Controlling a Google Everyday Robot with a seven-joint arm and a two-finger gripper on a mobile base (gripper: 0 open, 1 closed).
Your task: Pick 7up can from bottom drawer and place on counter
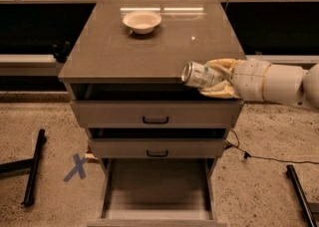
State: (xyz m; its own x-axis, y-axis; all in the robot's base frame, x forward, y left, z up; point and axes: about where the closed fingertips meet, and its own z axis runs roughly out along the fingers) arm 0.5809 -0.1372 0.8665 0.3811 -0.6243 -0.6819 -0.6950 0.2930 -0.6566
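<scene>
The 2 fingers are clamped on the 7up can, 1 above and 1 below its body, with its silvery end pointing away from the wrist. The can is probably light, thin-walled and slick, so this mid-body hold suits it. The gripper hangs at the front right edge of the counter, and the forearm reaches in level from the right. The bottom drawer lies open well below.

Gripper holds 7up can at counter front-right edge (bowl rear centre); bottom drawer open below.
</scene>
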